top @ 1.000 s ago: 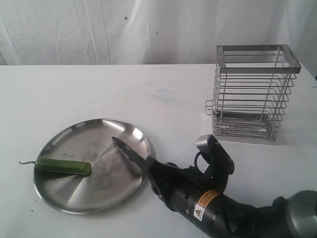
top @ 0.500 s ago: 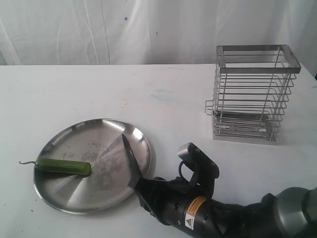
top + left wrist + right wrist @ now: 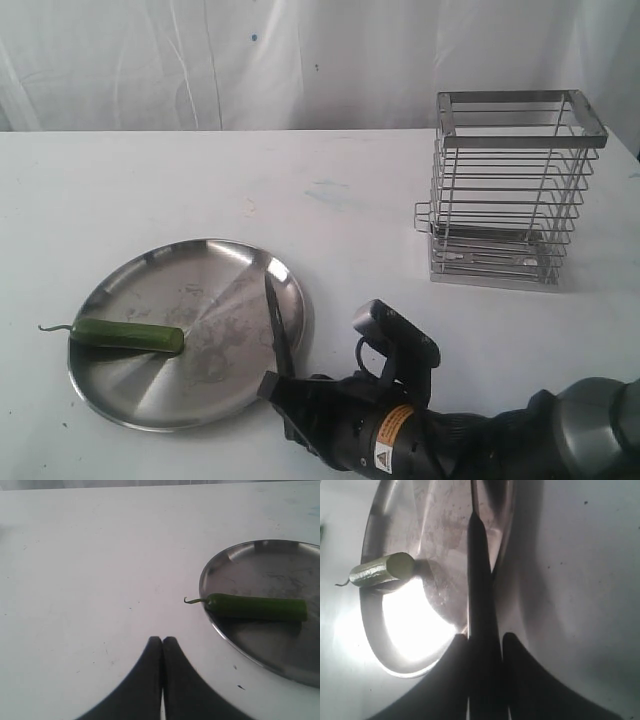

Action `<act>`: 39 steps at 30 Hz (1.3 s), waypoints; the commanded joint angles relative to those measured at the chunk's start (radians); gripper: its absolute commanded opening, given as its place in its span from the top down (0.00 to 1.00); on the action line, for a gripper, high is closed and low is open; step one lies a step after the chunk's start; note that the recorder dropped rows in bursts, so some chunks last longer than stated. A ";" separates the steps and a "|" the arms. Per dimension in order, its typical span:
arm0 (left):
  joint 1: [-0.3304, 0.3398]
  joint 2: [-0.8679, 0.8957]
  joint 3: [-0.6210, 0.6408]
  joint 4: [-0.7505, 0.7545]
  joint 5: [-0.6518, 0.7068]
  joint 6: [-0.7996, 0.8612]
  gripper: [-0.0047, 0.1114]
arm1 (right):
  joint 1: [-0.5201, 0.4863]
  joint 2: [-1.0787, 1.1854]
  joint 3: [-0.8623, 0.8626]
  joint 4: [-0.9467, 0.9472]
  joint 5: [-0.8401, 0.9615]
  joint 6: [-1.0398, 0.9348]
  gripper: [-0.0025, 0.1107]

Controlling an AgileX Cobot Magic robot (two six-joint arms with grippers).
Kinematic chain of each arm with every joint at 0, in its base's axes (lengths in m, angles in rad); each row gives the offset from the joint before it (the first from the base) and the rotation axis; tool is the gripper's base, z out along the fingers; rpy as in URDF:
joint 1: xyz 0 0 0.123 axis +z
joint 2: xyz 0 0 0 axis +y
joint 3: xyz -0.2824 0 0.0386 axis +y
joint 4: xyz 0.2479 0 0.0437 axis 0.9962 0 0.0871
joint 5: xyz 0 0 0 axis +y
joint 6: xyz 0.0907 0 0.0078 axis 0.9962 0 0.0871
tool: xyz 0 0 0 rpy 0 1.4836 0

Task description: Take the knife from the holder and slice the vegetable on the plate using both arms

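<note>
Two black tools show: the right tool (image 3: 285, 395) clamps the black handle of the slim dark-bladed knife (image 3: 276, 325), its blade over the round steel plate (image 3: 150, 265) where the green chili vegetable (image 3: 128, 335) lies, while the left tool (image 3: 162, 645) hangs closed and empty above the white tabletop (image 3: 330, 190).

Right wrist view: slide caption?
Right pincer holds the knife over the plate, apart from the pepper.

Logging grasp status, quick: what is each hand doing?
Left hand: closed, empty.
Right hand: closed on the knife.
</note>
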 commanded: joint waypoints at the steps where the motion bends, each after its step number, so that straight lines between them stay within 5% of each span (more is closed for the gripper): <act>1: -0.007 -0.005 0.002 -0.004 -0.001 0.000 0.96 | -0.002 0.003 0.002 0.010 0.035 0.009 0.74; 14: -0.007 -0.005 0.002 -0.004 -0.001 0.000 0.96 | -0.002 0.003 0.002 0.021 0.039 0.009 0.70; 20: -0.007 -0.005 0.002 -0.004 -0.001 0.000 0.96 | -0.002 -0.016 0.002 0.028 0.013 -0.012 0.50; 23: -0.007 -0.005 0.002 -0.004 -0.001 0.000 0.96 | -0.003 -0.059 -0.023 0.048 0.008 -0.094 0.50; 31: -0.007 -0.005 0.002 -0.004 -0.001 0.000 0.96 | -0.022 -0.099 -0.311 0.028 0.700 -0.524 0.50; 39: -0.007 -0.005 0.002 -0.004 -0.001 0.000 0.96 | -0.086 -0.102 -0.600 -0.072 1.319 -0.451 0.50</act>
